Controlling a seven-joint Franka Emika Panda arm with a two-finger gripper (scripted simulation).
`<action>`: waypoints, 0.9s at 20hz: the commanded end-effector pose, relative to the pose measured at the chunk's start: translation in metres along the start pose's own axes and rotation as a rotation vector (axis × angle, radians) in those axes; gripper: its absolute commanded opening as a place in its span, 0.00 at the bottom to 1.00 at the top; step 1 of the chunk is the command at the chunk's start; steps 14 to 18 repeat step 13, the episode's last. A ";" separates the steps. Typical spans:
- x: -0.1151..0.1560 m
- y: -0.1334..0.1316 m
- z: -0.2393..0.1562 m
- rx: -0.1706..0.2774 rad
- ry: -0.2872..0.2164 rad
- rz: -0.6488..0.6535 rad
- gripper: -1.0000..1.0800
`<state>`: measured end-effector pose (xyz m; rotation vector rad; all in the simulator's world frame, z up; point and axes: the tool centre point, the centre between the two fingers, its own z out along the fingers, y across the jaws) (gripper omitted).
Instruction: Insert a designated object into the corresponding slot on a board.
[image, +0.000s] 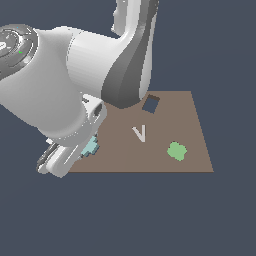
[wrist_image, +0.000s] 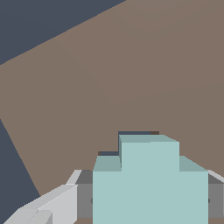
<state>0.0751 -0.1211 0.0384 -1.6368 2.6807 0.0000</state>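
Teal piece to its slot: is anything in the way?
Nothing visible. The hand grips the teal piece over the board's corner; the slot is the dark square cut-out farther back on the board. The green piece and white V lie well off to the exterior view's right.

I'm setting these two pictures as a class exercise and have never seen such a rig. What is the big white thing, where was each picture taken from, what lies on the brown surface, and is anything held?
The big white shape is a simulated robot arm. Its gripper reaches down at the exterior view's left. That first picture comes from a camera off the arm; the second from a camera on its wrist, looking past the fingers.

The flat brown rectangular board carries a dark square cut-out, a pale V-shaped mark and a green lobed piece.

The small pale teal notched piece sits between the fingers, seemingly gripped. The wrist view shows it close up.
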 end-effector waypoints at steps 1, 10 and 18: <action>0.000 0.000 0.005 -0.001 0.000 -0.001 0.00; 0.000 0.000 0.008 -0.001 0.000 -0.001 0.96; 0.000 0.000 0.008 -0.001 0.000 -0.001 0.96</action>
